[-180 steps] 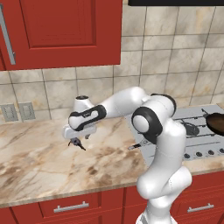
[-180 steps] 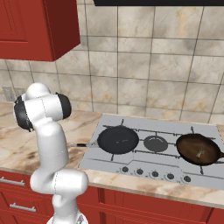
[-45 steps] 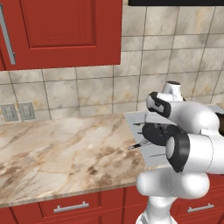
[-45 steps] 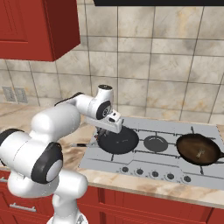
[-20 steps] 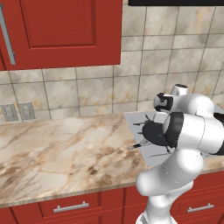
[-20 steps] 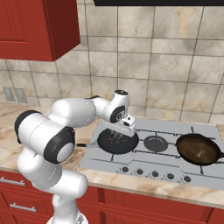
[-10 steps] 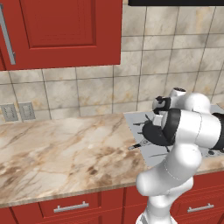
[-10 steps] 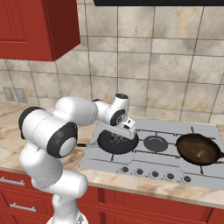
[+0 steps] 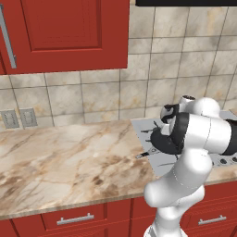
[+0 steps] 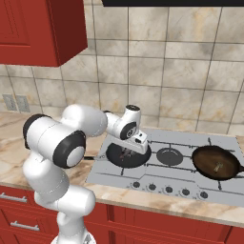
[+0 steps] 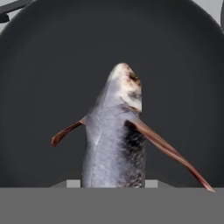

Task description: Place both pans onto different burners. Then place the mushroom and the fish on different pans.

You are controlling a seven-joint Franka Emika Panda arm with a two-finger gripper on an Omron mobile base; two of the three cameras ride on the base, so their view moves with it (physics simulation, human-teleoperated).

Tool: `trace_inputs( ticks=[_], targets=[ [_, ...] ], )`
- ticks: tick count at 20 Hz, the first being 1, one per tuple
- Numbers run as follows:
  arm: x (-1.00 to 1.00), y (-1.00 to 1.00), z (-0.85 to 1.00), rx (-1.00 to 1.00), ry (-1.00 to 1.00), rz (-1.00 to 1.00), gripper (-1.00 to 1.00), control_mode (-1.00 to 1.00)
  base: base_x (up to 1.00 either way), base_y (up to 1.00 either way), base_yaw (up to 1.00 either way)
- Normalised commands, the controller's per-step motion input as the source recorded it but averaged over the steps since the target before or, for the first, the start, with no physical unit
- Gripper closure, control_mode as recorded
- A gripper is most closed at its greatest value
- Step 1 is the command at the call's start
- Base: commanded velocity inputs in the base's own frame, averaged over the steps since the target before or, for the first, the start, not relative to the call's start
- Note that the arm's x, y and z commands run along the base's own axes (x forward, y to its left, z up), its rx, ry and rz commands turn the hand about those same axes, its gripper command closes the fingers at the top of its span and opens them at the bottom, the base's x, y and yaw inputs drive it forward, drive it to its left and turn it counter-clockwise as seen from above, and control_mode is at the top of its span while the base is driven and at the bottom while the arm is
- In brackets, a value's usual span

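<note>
Fish (image 11: pixel 116 140) | gripped in hand (image 10: pixel 127 152) | now lower than before, just above black pan (image 10: pixel 127 156)

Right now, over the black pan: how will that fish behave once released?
The fish is held roughly level over the black pan, so it will likely settle flat. Its thin fins look fragile. The smooth, tapered body may slip.

Grey-blue fish (image 11: pixel 114 144) is held roughly level over the flat black pan (image 10: pixel 114 155).
</note>
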Motion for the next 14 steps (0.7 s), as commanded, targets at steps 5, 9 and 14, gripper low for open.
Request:
trace_inputs(
  ticks=[5,9,14],
  targets=[
    [0.01,0.00,-0.15,0.00,0.00,0.00,1.00,-1.00,0.00,0.00,0.00],
    [0.05,0.00,-0.12,0.00,0.00,0.00,1.00,-1.00,0.00,0.00,0.00],
    [0.06,0.00,-0.11,0.00,0.00,0.00,1.00,-1.00,0.00,0.00,0.00]
  ],
)
